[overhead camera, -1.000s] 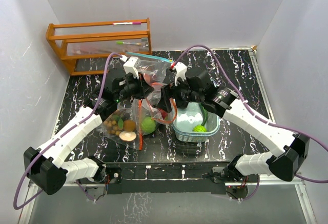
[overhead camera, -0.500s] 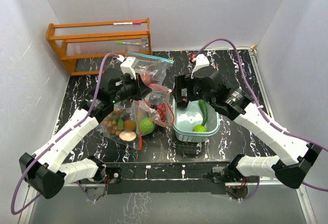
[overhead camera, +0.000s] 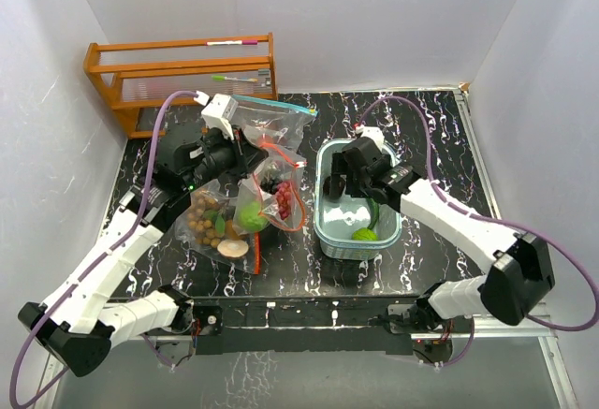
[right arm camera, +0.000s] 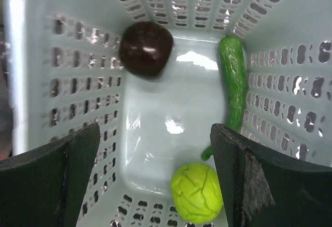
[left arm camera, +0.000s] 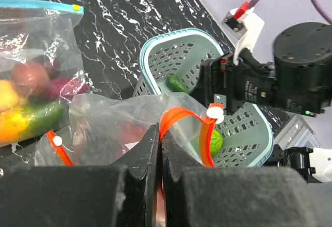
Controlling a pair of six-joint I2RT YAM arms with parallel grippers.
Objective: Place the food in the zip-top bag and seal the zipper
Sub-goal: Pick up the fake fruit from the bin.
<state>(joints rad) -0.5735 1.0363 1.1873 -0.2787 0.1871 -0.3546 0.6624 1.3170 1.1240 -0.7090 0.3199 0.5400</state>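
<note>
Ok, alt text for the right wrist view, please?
The open right tool hangs over the teal basket, looking straight down into it. Inside lie three toy foods: a dark red round fruit, a long green vegetable along one wall, and a lime-green ball.

A wooden rack (overhead camera: 182,81) stands at the far left corner of a black table with white veins (overhead camera: 440,128), against white walls (overhead camera: 374,16). A pink-and-white pen (overhead camera: 232,43) lies on its top rail and a green pen (overhead camera: 234,79) on its shelf. A teal lattice basket (overhead camera: 346,248) sits right of centre, well apart from the rack.
</note>
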